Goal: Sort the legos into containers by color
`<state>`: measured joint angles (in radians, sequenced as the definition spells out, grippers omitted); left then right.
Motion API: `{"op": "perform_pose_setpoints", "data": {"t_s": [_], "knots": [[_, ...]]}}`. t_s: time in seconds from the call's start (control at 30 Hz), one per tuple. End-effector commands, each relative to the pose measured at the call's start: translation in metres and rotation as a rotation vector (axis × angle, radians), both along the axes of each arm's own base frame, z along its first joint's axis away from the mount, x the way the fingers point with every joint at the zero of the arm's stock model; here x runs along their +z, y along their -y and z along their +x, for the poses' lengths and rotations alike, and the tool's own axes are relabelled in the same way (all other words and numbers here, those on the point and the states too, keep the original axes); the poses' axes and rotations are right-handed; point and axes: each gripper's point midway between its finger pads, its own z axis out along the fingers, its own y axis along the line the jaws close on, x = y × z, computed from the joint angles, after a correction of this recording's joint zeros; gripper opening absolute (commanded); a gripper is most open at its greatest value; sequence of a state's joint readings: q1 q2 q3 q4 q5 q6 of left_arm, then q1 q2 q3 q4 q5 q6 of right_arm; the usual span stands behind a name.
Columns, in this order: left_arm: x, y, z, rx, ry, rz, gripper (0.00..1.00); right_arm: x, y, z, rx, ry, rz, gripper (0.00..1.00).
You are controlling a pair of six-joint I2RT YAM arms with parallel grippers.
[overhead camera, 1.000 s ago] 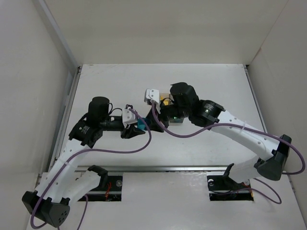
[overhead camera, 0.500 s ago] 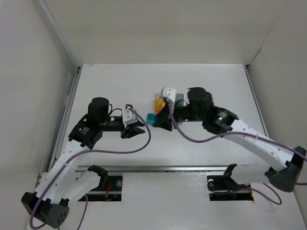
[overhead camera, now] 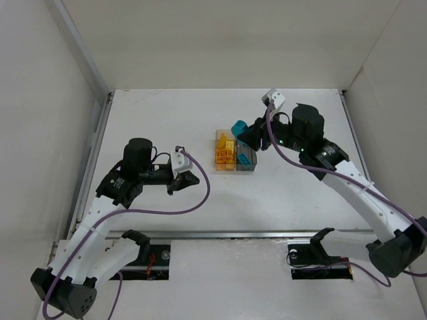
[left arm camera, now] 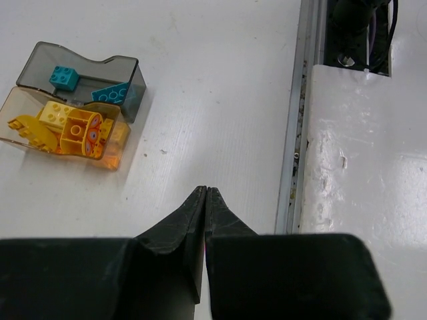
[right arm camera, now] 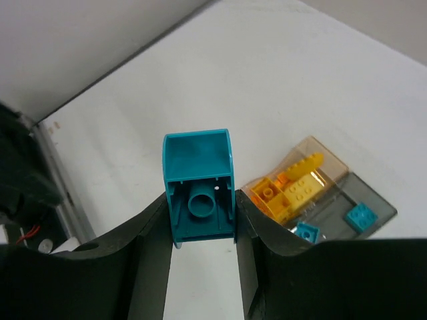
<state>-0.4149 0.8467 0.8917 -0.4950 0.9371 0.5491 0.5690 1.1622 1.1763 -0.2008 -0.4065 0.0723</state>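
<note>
While the right hand (right arm camera: pixel 200 203) clamped a teal-blue lego (right arm camera: pixel 198 179) between its fingers, raised off the tabletop (overhead camera: pixel 153 120) on the far-edge side of the grey box (left arm camera: pixel 135 87), the left hand (left arm camera: pixel 204 193) hung with its fingers pressed together on nothing, between the amber box (left arm camera: pixel 115 145) and the left edge. The two boxes sat joined near the tabletop's middle. The amber one held yellow and orange legos (left arm camera: pixel 73 127), the grey one two teal legos (left arm camera: pixel 63 77).

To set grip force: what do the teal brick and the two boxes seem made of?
Teal brick: probably hard moulded plastic, smooth, slightly glossy; hollow underside with a tube. Amber box and grey box: seemingly thin clear-tinted plastic, glossy; the pieces inside show through.
</note>
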Motion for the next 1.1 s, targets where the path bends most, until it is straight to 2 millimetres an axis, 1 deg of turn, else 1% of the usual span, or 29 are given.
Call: {"op": "perform_pose_setpoints", "data": {"t_s": [0.0, 0.07, 0.1, 0.13, 0.17, 0.2, 0.23, 0.27, 0.3, 0.33, 0.37, 0.4, 0.43, 0.47, 0.5, 0.53, 0.57, 0.63, 0.7, 0.73, 0.8, 0.83, 0.87, 0.9, 0.93, 0.97, 1.03, 1.07], "knots": [[0.002, 0.001, -0.001, 0.005, -0.011, -0.015, 0.00, -0.013, 0.007, 0.027, -0.102, -0.086, 0.041, 0.00], [-0.001, -0.001, 0.007, 0.057, -0.015, -0.005, 0.00, -0.027, 0.018, 0.046, -0.228, -0.156, 0.046, 0.00], [-0.001, -0.002, 0.014, 0.087, -0.008, -0.006, 0.00, -0.035, 0.033, 0.064, -0.365, -0.172, 0.032, 0.00], [-0.005, -0.003, 0.018, 0.129, -0.042, -0.006, 0.08, -0.048, 0.037, 0.077, -0.437, -0.225, 0.022, 0.00], [-0.004, -0.008, 0.028, 0.202, -0.028, 0.003, 0.23, -0.059, 0.042, 0.085, -0.497, -0.257, -0.002, 0.00], [-0.005, -0.010, 0.036, 0.249, -0.024, 0.002, 0.58, -0.081, 0.049, 0.098, -0.580, -0.310, -0.069, 0.00], [-0.005, -0.013, 0.042, 0.294, -0.029, 0.002, 0.71, -0.093, 0.051, 0.103, -0.605, -0.337, -0.107, 0.00], [-0.012, -0.019, 0.049, 0.357, -0.038, 0.026, 0.80, -0.103, 0.051, 0.107, -0.624, -0.369, -0.131, 0.00], [-0.011, -0.021, 0.053, 0.373, -0.026, 0.027, 0.88, -0.118, 0.053, 0.108, -0.636, -0.406, -0.176, 0.00], [-0.011, -0.022, 0.055, 0.376, -0.009, 0.036, 0.94, -0.120, 0.050, 0.112, -0.641, -0.422, -0.179, 0.00], [-0.015, -0.024, 0.056, 0.380, -0.004, 0.049, 1.00, -0.141, 0.047, 0.117, -0.647, -0.464, -0.212, 0.00], [-0.014, -0.027, 0.058, 0.401, 0.009, 0.052, 1.00, -0.146, 0.045, 0.120, -0.647, -0.473, -0.222, 0.00], [-0.019, -0.028, 0.058, 0.409, 0.003, 0.062, 1.00, -0.154, 0.044, 0.121, -0.653, -0.493, -0.227, 0.00], [-0.017, -0.029, 0.057, 0.409, 0.010, 0.057, 1.00, -0.163, 0.043, 0.126, -0.664, -0.502, -0.244, 0.00], [-0.017, -0.030, 0.058, 0.419, 0.013, 0.061, 1.00, -0.166, 0.042, 0.127, -0.670, -0.518, -0.245, 0.00], [-0.021, -0.030, 0.058, 0.418, 0.006, 0.066, 1.00, -0.171, 0.045, 0.130, -0.701, -0.528, -0.252, 0.01], [-0.021, -0.030, 0.058, 0.418, 0.005, 0.066, 1.00, -0.176, 0.042, 0.135, -0.702, -0.536, -0.260, 0.03], [-0.021, -0.030, 0.058, 0.418, 0.005, 0.066, 1.00, -0.182, 0.043, 0.138, -0.721, -0.548, -0.270, 0.12], [-0.021, -0.030, 0.058, 0.418, 0.005, 0.066, 1.00, -0.191, 0.041, 0.141, -0.722, -0.568, -0.294, 0.23], [-0.021, -0.030, 0.058, 0.418, 0.005, 0.066, 1.00, -0.196, 0.041, 0.142, -0.723, -0.575, -0.302, 0.39], [-0.021, -0.030, 0.058, 0.418, 0.005, 0.066, 1.00, -0.195, 0.035, 0.144, -0.704, -0.586, -0.298, 0.56], [-0.021, -0.030, 0.058, 0.418, 0.005, 0.066, 1.00, -0.202, 0.037, 0.142, -0.705, -0.602, -0.316, 0.67], [-0.021, -0.030, 0.058, 0.418, 0.005, 0.066, 1.00, -0.199, 0.037, 0.142, -0.700, -0.596, -0.322, 0.75], [-0.021, -0.030, 0.058, 0.418, 0.005, 0.066, 1.00, -0.201, 0.039, 0.141, -0.709, -0.600, -0.334, 0.78], [-0.021, -0.030, 0.058, 0.418, 0.005, 0.066, 1.00, -0.197, 0.040, 0.143, -0.718, -0.589, -0.330, 0.91], [-0.021, -0.030, 0.058, 0.418, 0.005, 0.066, 1.00, -0.199, 0.042, 0.142, -0.727, -0.591, -0.340, 1.00], [-0.021, -0.030, 0.058, 0.418, 0.005, 0.066, 1.00, -0.189, 0.044, 0.143, -0.736, -0.573, -0.326, 1.00], [-0.021, -0.030, 0.058, 0.418, 0.005, 0.066, 1.00, -0.178, 0.047, 0.143, -0.746, -0.553, -0.311, 1.00]]}}
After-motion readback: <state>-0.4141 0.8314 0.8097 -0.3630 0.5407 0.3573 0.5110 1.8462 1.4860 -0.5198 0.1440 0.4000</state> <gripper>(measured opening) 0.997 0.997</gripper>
